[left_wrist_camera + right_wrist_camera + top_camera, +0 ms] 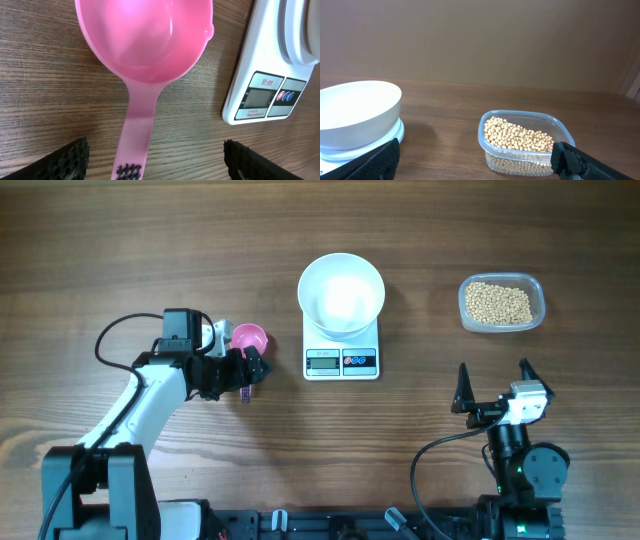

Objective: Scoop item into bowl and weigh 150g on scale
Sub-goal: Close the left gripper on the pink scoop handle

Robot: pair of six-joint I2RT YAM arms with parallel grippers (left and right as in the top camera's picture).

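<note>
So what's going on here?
The left gripper hangs open over a pink scoop lying on the table, one finger on each side of its handle, not gripping it. An empty bowl sits on the scale. The beans are in their tub, and the right gripper is open.

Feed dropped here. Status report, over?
Left gripper open astride pink scoop handle; right gripper open, empty. Beans in tub; bowl empty on scale. Nothing blocking.

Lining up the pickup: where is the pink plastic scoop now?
Overhead, the pink plastic scoop lies just left of the white digital scale, handle inside the open left gripper.
</note>
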